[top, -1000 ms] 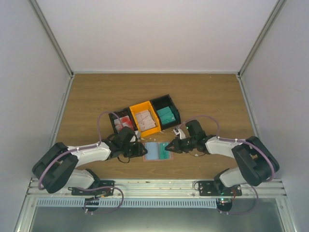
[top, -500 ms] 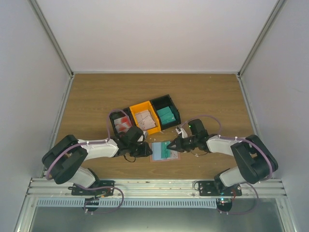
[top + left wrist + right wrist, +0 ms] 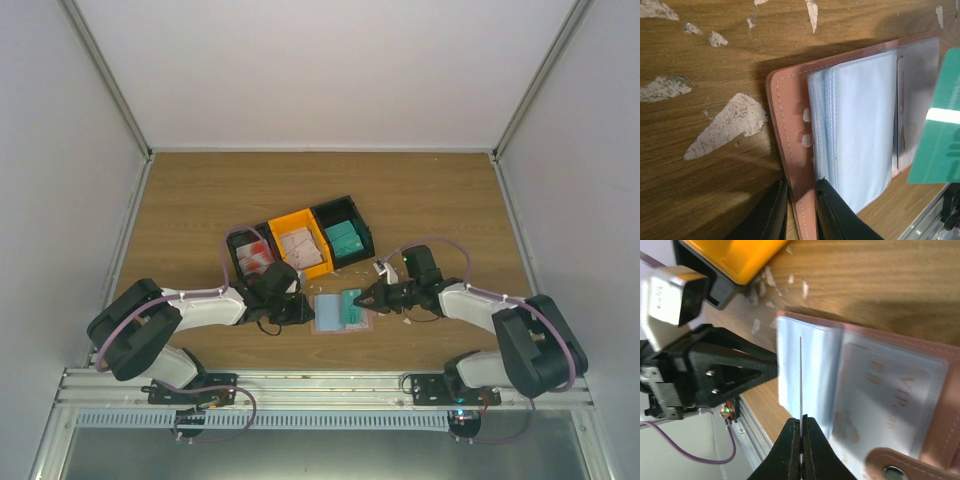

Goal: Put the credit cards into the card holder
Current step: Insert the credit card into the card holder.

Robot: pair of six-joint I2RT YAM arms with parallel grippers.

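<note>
The open card holder (image 3: pixel 340 312) lies flat, with one pale card (image 3: pixel 885 390) already pocketed. Over its blue sleeves the right gripper (image 3: pixel 801 422) pinches a teal card (image 3: pixel 940 135), not yet inserted. The left gripper (image 3: pixel 801 184) is closing on its left cover. More cards (image 3: pixel 343 238) wait in the bins (image 3: pixel 300 268) just behind it.

Open flat on the tabletop (image 3: pixel 200 200), the card holder (image 3: pixel 335 313) lies just on the near side of the orange bin (image 3: pixel 318 262). Its reddish-brown cover is down and its light blue pockets are up, with one pale card (image 3: pixel 885 395) tucked in. A teal card (image 3: pixel 940 135) is pinched in the right pincer (image 3: pixel 801 421), edge-on above the pockets. Pale cards (image 3: pixel 299 246) fill the orange bin, a teal stack (image 3: pixel 343 237) sits right of it, and red-blobbed cards (image 3: pixel 257 256) sit left.
</note>
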